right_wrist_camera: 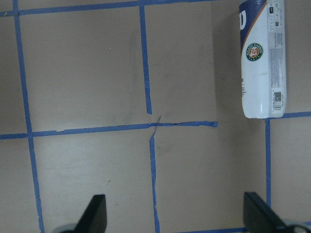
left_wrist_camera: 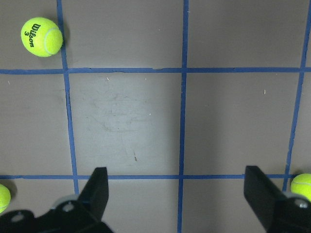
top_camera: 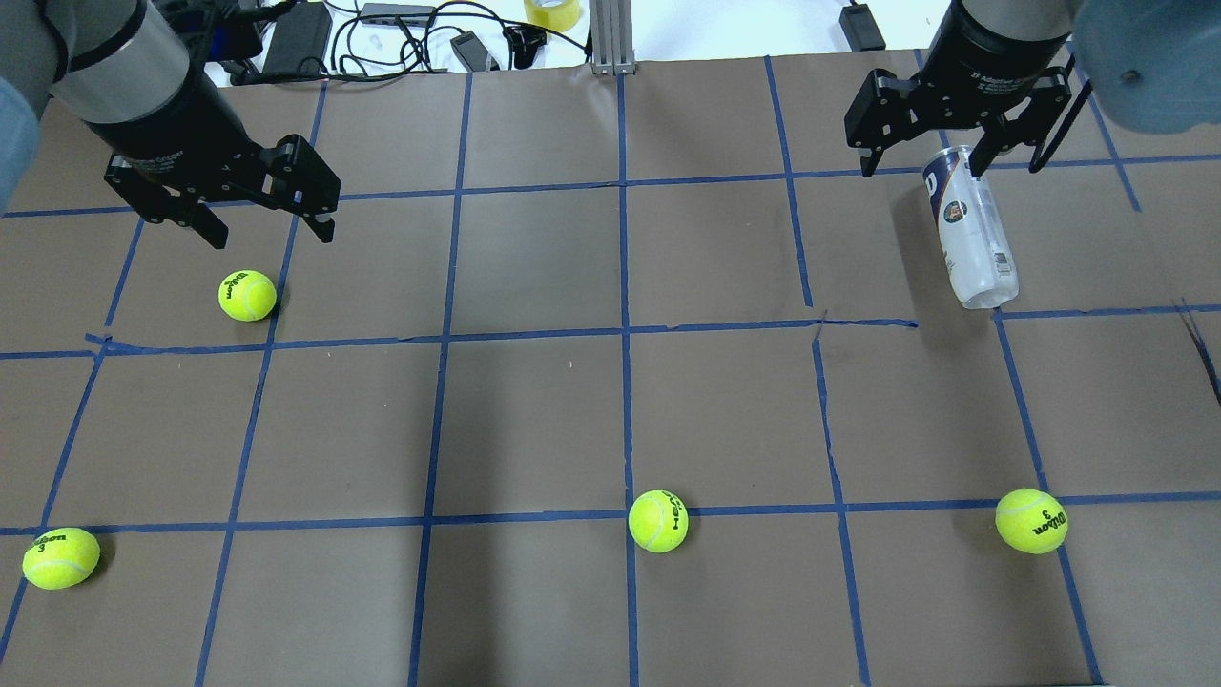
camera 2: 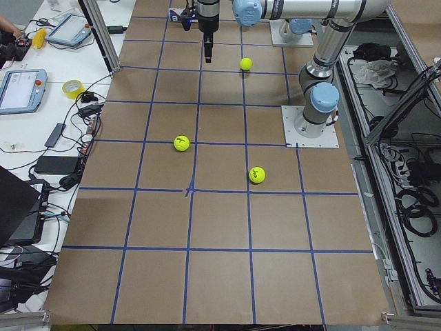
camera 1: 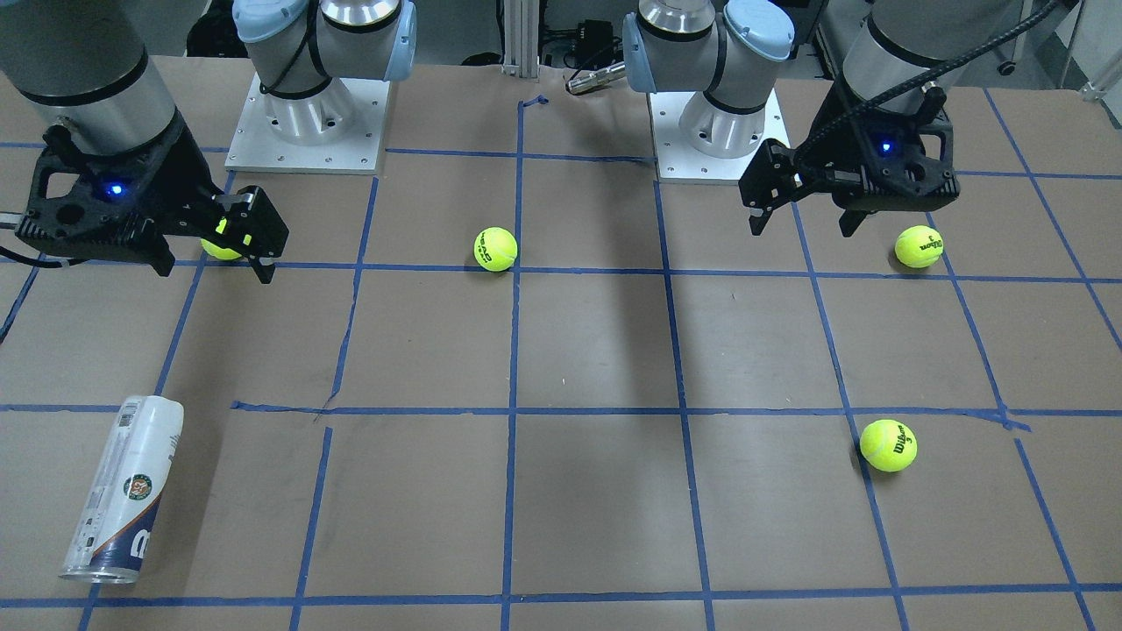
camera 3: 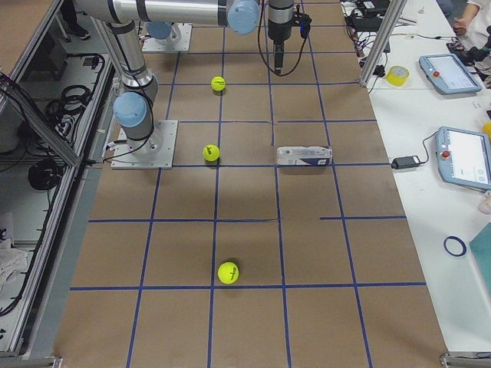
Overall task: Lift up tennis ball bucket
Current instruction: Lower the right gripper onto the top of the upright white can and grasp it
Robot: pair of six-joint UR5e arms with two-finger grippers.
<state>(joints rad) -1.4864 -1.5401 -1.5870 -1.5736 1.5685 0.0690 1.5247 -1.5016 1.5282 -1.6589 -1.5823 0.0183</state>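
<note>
The tennis ball bucket (top_camera: 968, 229) is a clear tube with a white and navy label. It lies on its side at the table's right, far from the robot's base. It also shows in the front view (camera 1: 123, 491), the right side view (camera 3: 304, 156) and the right wrist view (right_wrist_camera: 262, 63). My right gripper (top_camera: 920, 172) is open and empty, raised well above the table; in its wrist view the tube lies ahead and to the right of the open fingers (right_wrist_camera: 95, 213). My left gripper (top_camera: 272, 237) is open and empty, raised over the table's left.
Several yellow-green tennis balls lie loose on the brown, blue-taped table: one near the left gripper (top_camera: 247, 295), one at the near left (top_camera: 61, 558), one at the near centre (top_camera: 658, 521), one at the near right (top_camera: 1031, 521). Cables and devices sit past the far edge (top_camera: 382, 29).
</note>
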